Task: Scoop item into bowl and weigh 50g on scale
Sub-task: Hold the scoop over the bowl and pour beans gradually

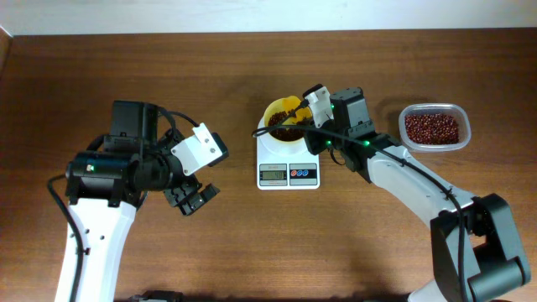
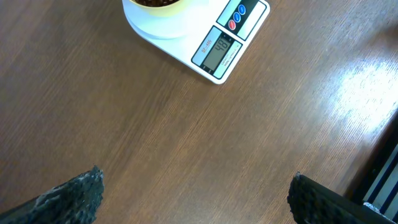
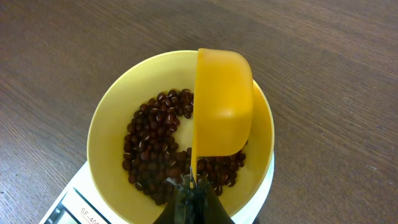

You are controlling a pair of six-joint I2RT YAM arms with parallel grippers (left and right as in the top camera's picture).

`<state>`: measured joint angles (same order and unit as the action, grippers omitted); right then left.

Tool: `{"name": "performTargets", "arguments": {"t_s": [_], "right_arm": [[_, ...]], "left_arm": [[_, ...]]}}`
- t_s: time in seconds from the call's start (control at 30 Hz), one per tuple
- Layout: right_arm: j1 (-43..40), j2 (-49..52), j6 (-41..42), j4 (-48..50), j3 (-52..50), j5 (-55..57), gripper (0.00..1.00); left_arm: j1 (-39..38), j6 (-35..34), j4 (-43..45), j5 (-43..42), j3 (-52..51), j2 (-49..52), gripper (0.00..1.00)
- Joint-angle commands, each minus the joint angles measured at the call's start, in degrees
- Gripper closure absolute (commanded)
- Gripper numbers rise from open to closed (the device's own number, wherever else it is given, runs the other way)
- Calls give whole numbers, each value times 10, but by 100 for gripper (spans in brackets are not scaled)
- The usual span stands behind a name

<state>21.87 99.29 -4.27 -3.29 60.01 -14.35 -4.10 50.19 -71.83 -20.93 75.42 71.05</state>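
Note:
The pale yellow bowl stands on the white scale and holds dark red-brown beans. My right gripper is shut on the handle of a small yellow scoop, which is tipped on its side over the bowl; the scoop's open side faces away, so its inside is hidden. In the left wrist view the scale shows its display and its red and blue buttons. My left gripper is open and empty over bare table, left of the scale.
A clear rectangular container with more beans stands at the right of the table. The left arm's body takes up the left side. The wooden table runs to the front edge.

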Motion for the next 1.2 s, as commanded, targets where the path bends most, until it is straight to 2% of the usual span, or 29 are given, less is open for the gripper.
{"name": "performTargets", "arguments": {"t_s": [0.0,0.13,0.3,0.47,0.6,0.73,1.17], "right_arm": [[-1,-19,7,-1,11,-9,96],[-1,-28,7,-4,11,-52,96],[0,-59,7,-12,11,-52,96],[19,-69,1,-72,11,42,96],[28,-94,1,-43,11,13,96],[29,-84,3,-73,11,8,96],[28,-84,7,-75,11,-4,96]], "left_arm": [[3,11,0,0,-4,2,1],[3,11,0,0,-4,2,1],[3,11,0,0,-4,2,1],[3,11,0,0,-4,3,1],[3,11,-1,0,-4,2,1],[3,11,0,0,-4,2,1],[3,11,0,0,-4,2,1]]}}
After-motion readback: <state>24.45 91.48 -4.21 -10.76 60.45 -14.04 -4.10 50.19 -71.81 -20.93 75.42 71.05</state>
